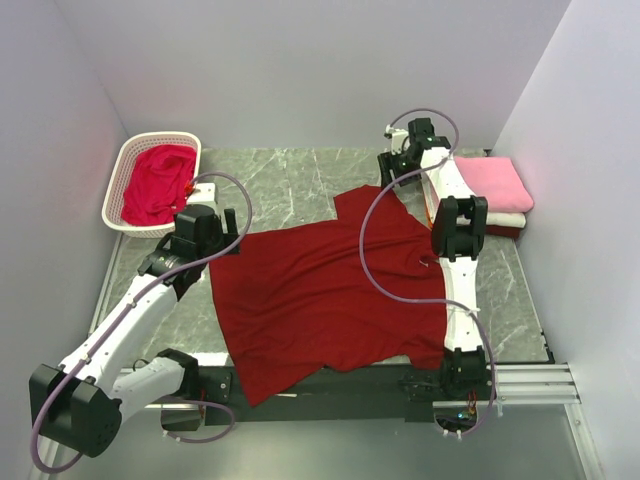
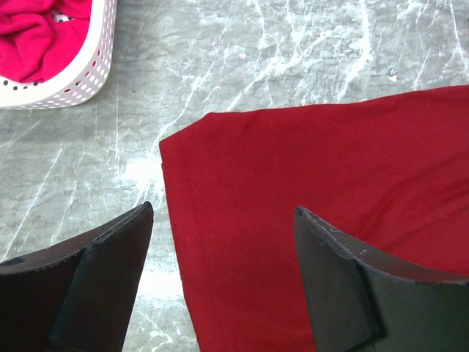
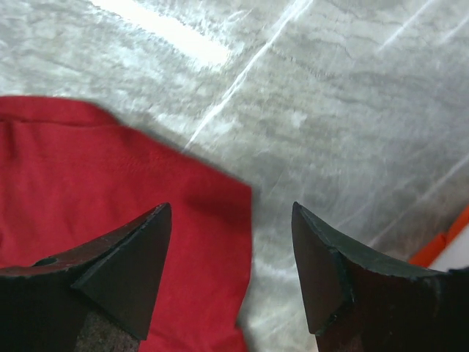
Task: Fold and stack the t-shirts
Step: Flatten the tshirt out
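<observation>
From above, you are looking at a grey marble table closed in by plain white walls on the left, right and far sides. A white basket is sitting at the far left corner with a crimson shirt bunched inside it. At the far right a folded pink shirt is resting on a folded white shirt. The dark red shirt is lying spread flat across the middle, its near hem hanging over the near edge of the table. The left gripper is hovering at the shirt's far left corner, and the right gripper is hovering just beyond the far sleeve, close to the folded pile.

Through the left wrist camera, you are seeing the left gripper with its fingers standing wide apart and holding nothing. The stitched corner of the dark red shirt is lying flat on the marble below the gap. Its side edge is running down just inside the left finger, and cloth is stretching away under the right finger. The basket rim and a bit of crimson shirt are showing in the far left corner.

Through the right wrist camera, you are seeing the right gripper with its fingers also spread wide and gripping nothing. A corner of the dark red shirt is lying on the marble below, reaching from the left finger partway into the gap, and bare marble is showing under the right finger.
</observation>
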You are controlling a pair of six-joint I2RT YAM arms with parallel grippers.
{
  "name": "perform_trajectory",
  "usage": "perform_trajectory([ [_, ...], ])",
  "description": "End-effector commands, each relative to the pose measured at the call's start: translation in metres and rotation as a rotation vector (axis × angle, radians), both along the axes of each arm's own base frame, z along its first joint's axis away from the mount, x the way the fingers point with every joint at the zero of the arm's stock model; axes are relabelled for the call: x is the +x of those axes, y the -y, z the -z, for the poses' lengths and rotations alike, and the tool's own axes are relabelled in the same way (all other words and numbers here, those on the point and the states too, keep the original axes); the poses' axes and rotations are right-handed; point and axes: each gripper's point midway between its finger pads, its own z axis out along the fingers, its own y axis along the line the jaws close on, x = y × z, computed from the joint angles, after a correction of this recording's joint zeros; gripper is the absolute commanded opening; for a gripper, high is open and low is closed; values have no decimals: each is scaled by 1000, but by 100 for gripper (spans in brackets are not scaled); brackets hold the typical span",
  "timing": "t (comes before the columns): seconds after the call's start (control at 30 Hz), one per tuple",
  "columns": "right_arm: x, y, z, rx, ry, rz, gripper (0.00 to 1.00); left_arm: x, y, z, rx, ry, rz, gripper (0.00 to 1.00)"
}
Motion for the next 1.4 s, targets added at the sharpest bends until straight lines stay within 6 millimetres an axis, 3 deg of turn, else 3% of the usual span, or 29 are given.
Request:
perform_trajectory([
  [0.0,14,-8,1,-36,71,-43,72,5,3,-7,-13,32,14,82],
  [0.1,14,-9,12,-33,54,-49,70,5,4,-5,-15,28,20,82],
  [0.3,11,-22,14,-9,48,-80,57,6,4,-2,-9,13,20,82],
  [0.33,10,-24,13,-7,47,-87,45,6,4,-2,-9,13,19,82],
  [0.43,8,-25,6,-4,52,-101,21,6,4,-2,-9,15,19,82],
  [0.53,8,-23,-10,-12,83,-108,7,6,3,-3,-9,16,17,82],
  [0.57,9,-23,-25,-11,110,-106,6,6,3,-2,-9,15,19,82],
  [0.63,8,-23,-38,-8,134,-107,1,6,4,-3,-12,16,20,82],
  [0.67,8,-24,-59,-6,170,-106,0,5,4,-2,-13,14,22,82],
  [0.8,-2,-32,-99,34,227,-125,0,5,6,-2,-18,12,29,81],
  [0.83,-10,-35,-98,43,212,-136,0,5,6,-2,-20,12,30,81],
  [0.9,-21,-43,-118,58,242,-163,0,5,6,-3,-23,14,30,81],
  [0.93,-31,-46,-110,59,218,-178,0,4,7,-3,-24,14,33,81],
  [0.97,-39,-50,-123,70,235,-195,0,5,7,-4,-26,16,34,81],
  [1.0,-47,-59,-123,68,234,-230,0,4,7,-3,-27,16,34,81],
  [1.03,-61,-64,-110,69,194,-250,0,4,7,-3,-29,16,36,81],
  [1.1,-87,-77,-111,76,168,-336,0,4,8,-4,-32,18,38,81],
  [1.17,-127,-97,-90,65,83,-446,2,4,9,-5,-35,20,42,81],
  [1.23,-176,-107,-67,28,-16,-605,13,3,8,-6,-36,21,42,81],
  [1.33,-213,-105,-52,2,-70,-698,27,2,10,-5,-41,22,50,81],
  [1.37,-216,-103,-52,4,-70,-702,31,3,9,-6,-40,23,47,81],
])
